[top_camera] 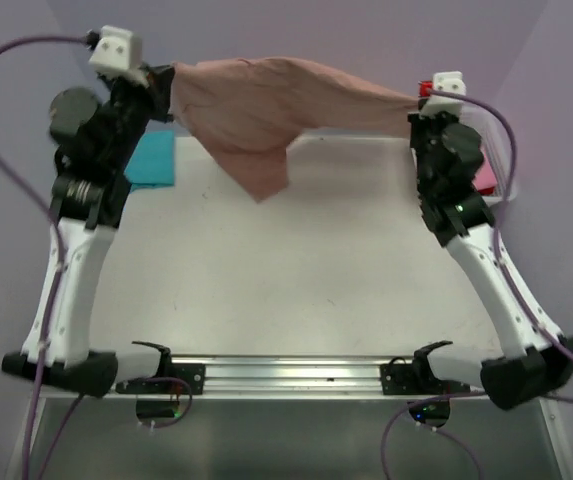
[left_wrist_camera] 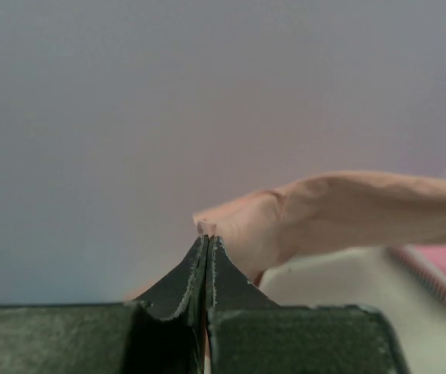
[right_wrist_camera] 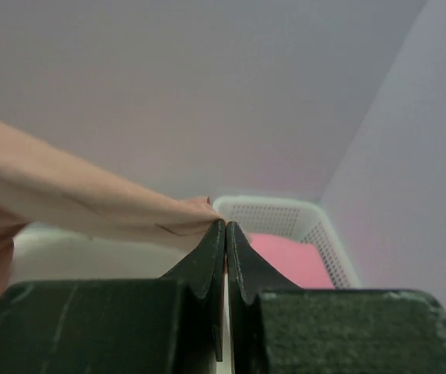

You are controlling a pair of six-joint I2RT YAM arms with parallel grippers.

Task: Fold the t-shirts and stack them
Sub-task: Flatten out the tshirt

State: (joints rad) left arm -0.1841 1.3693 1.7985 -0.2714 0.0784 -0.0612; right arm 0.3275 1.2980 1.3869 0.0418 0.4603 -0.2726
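My left arm (top_camera: 69, 285) and right arm (top_camera: 496, 275) are white below, black at the joints. A purple cable (top_camera: 41, 41) follows each, and a white camera block (top_camera: 116, 48) tops each wrist. My gripper fingers (left_wrist_camera: 180, 292) are matte black.

robotics lab: white table (top_camera: 296, 285), mounting rail (top_camera: 296, 372), plain walls (top_camera: 316, 25)

Ahead of me and to my right, pale lilac walls (top_camera: 326, 25) are rising (soft, even light is washing over them), and a flat white tabletop (top_camera: 266, 280) is stretching out beneath me.
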